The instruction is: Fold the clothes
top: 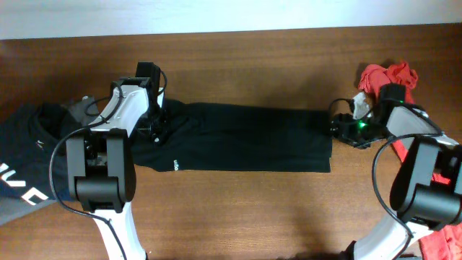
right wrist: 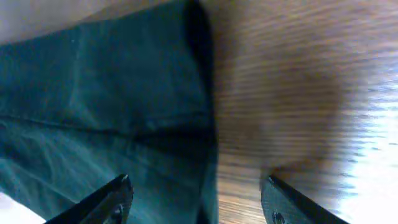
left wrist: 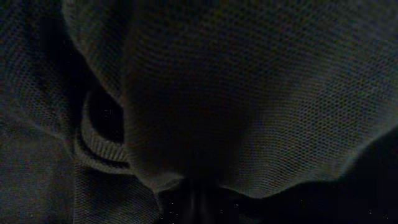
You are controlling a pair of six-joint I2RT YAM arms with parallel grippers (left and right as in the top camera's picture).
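Overhead: shirt (top: 245, 137) lies stretched out; right gripper (right wrist: 196, 186) gapes empty over its edge; left gripper (top: 155, 128) sits buried in fabric, state unclear.

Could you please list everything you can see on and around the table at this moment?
black garment: one, black with a small white mark near its front edge, folded into a long strip across the middle of the table.
red clothes: bright red, bunched at the far right; more red shows at the near right edge, and I cannot tell whether it is a separate piece.
dark grey garment: one, with white lettering, at the left edge.
table: one, brown wood.
left gripper: one, black, on the strip's left end; jaws hidden.
right gripper: one, black, open at the strip's right end.
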